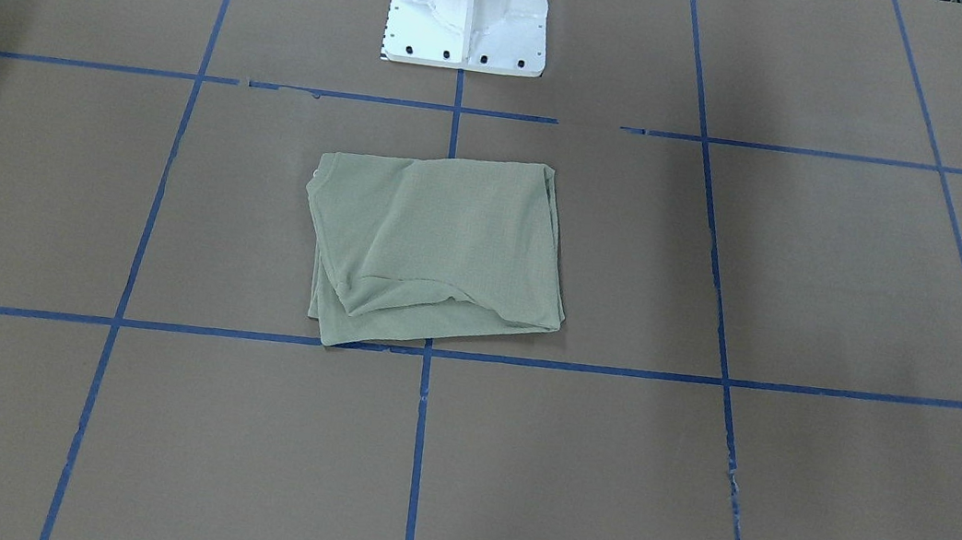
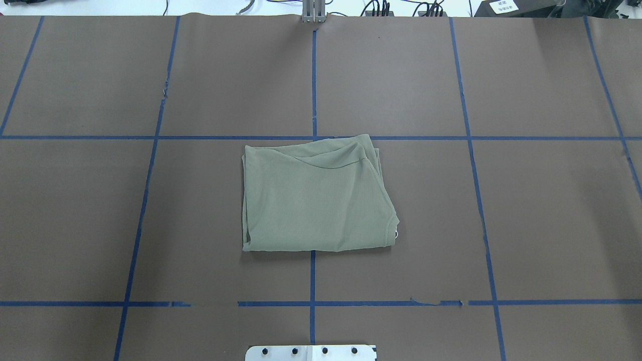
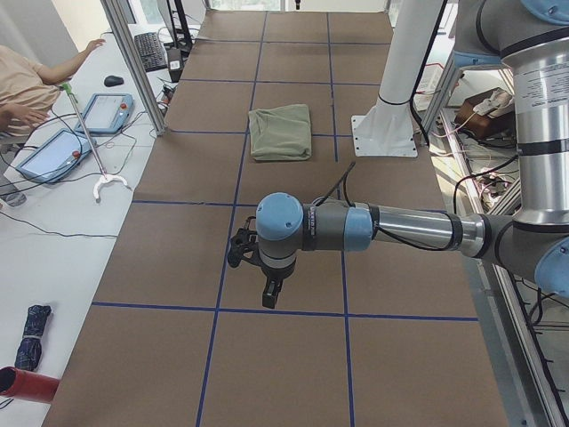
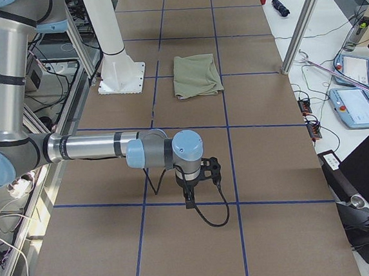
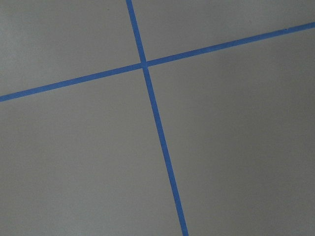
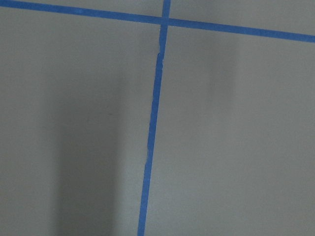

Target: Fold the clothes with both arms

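Folded shirt [image 2: 316, 200] lies just before the pedestal [image 1: 468, 17]; left arm [image 3: 400, 229] and right arm [image 4: 95, 147] reach out level, well off to its sides, left gripper [image 3: 269, 289] and right gripper [image 4: 188, 199] pointing down, can't tell if spread.

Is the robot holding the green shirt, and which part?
Nothing is held. The shirt lies folded on the table, far from the left gripper and right gripper.

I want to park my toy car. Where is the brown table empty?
The taped squares on both sides of the green shirt are bare, and so is the row beyond it, up to the table's far edge. The middle is taken by the shirt; the white pedestal stands on the robot's side.
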Robot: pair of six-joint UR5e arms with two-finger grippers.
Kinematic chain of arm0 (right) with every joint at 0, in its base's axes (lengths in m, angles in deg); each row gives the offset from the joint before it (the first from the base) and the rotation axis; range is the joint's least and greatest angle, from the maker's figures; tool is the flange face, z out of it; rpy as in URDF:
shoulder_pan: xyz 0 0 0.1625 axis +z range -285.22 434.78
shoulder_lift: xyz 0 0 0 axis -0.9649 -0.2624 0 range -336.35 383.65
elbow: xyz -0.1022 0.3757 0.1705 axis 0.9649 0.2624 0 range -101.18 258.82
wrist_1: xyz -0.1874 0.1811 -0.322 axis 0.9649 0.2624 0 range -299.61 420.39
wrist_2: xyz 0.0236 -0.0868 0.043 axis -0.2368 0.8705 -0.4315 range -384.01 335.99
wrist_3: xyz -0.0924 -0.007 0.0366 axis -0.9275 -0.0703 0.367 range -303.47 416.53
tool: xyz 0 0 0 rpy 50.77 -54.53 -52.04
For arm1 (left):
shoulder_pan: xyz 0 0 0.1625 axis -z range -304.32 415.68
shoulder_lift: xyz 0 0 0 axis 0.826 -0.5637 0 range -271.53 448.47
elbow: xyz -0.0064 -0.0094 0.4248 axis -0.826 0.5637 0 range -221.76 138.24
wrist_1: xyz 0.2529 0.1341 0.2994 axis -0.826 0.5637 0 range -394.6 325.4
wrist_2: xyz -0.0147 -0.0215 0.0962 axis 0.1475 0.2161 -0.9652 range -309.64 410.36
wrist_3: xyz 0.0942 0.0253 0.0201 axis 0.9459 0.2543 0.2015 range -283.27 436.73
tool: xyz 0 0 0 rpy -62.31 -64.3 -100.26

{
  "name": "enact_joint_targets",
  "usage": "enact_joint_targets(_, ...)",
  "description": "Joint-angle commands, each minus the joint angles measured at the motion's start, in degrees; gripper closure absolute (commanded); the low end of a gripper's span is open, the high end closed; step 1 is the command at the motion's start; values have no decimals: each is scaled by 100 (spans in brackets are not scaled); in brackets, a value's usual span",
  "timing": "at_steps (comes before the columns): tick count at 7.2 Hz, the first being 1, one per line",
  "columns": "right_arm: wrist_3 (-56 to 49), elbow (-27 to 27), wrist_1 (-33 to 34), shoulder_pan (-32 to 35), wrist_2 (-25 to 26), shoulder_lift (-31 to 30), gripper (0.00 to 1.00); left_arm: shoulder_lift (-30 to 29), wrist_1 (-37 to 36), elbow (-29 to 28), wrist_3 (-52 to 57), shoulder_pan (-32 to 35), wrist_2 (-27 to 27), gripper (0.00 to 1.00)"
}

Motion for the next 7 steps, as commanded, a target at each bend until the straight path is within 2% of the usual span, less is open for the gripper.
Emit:
enact_joint_targets(1, 7, 13, -1, 0, -18, -18, 0, 31, 44, -218, -16, -7, 5, 0)
enact_joint_targets(3, 15, 48, 8, 0, -18, -18, 0, 137, 560, -219, -8, -15, -327, 0)
enact_joint_targets(7, 24, -4, -1, 0, -9, -1, 0, 84, 598, -149, 27, -15, -426, 0)
